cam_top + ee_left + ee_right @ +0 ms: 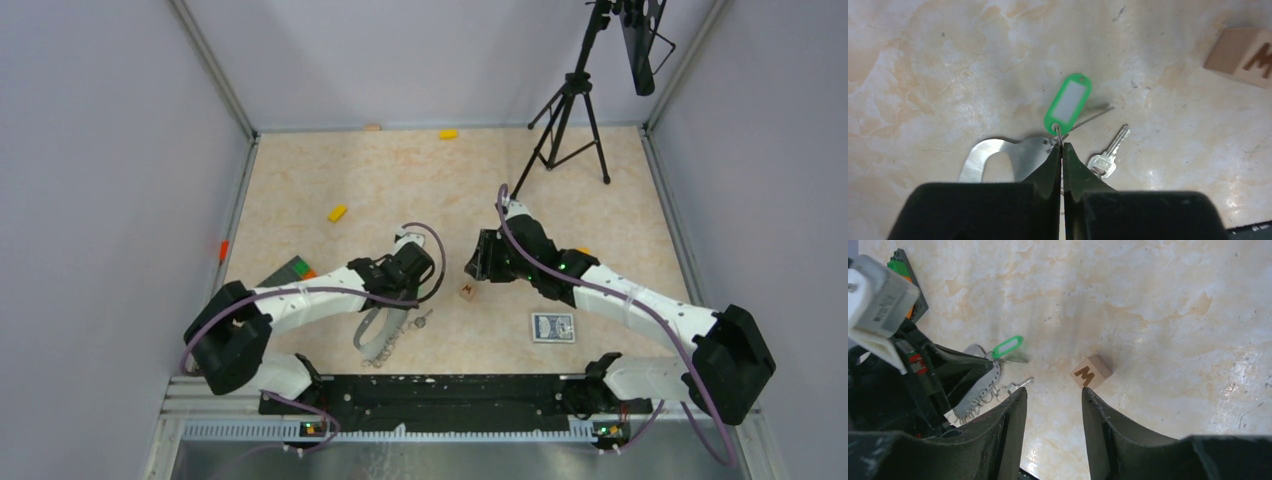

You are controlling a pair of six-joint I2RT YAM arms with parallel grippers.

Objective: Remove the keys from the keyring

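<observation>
**A:** Where's the keyring?

**B:** The grey keyring (1023, 152) lies flat on the table (948, 75), lower left in the left wrist view. It sits partly under the left gripper (1062, 150).

**A:** And that claw?

**B:** Pressed together, pinching the wire loop of the green key (1069, 102) tag. A silver key (1108, 156) lies just right of the tips.

**A:** Further right?

**B:** A wooden cube (1090, 371) marked M. The right gripper (1050, 405) is beside it, partly open and holding nothing.

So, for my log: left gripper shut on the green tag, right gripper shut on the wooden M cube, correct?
The left gripper does hold the green tag. The right gripper is open and empty: the right wrist view shows the wooden M cube apart, beyond it.
</observation>
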